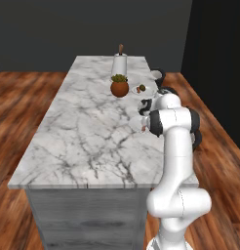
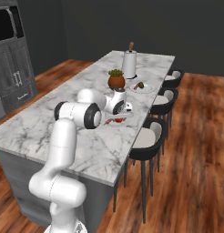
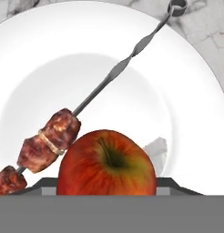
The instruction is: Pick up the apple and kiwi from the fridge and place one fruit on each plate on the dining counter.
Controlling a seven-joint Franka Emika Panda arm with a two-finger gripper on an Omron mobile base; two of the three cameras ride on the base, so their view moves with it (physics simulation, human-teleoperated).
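Red apple is being seen closest in the hand view, sitting stem-up on a white plate beside a metal skewer loaded with meat chunks; whether the gripper is released or still clenched on it cannot be told. Farther along the dining counter, a kiwi is being shown on a second plate, near a potted plant and a white canister.

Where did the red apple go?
The apple sits on the near white plate at the stool-side edge of the dining counter, right beside a meat skewer, under the end effector.
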